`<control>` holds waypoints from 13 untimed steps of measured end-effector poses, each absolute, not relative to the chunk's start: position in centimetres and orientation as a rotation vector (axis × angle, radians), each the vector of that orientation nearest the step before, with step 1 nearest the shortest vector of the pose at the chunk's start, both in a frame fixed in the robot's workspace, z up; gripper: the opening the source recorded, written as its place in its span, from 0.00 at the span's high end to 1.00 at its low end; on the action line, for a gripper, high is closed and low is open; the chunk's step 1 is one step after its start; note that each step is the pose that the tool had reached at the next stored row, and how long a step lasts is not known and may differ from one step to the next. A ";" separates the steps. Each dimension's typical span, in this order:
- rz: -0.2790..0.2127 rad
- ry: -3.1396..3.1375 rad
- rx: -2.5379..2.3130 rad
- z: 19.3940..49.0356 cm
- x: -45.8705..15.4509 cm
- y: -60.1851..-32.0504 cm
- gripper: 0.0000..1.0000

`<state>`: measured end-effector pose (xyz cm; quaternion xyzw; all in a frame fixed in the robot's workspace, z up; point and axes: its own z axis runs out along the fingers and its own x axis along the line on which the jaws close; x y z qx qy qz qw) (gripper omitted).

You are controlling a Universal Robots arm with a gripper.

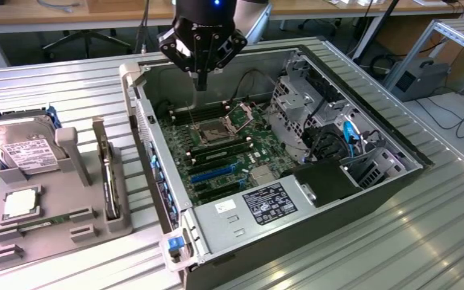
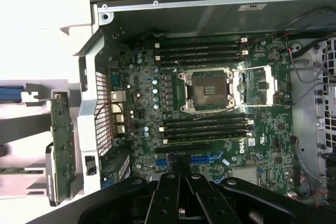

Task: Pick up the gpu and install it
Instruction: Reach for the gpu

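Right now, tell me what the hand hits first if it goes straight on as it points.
Probably the green motherboard in the open grey computer case: the shut hand points down into it, its tips over the blue and black expansion slots in the wrist view. Nothing shows between, though depth is unclear.

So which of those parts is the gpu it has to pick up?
Find the open computer case, then the grey tray beside it on the exterior view's left. The gpu is the thin card standing on edge in the tray slot nearest the case, unlike the silver hard drive with its white label further out.
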<state>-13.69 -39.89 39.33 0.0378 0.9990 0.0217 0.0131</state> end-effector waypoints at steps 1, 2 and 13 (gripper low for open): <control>0.068 3.113 0.118 39.3 -13.7 -39.9 0.89; 0.068 3.112 0.118 39.3 -13.7 -39.9 0.89; 0.068 3.112 0.118 39.3 -14.0 -39.9 0.89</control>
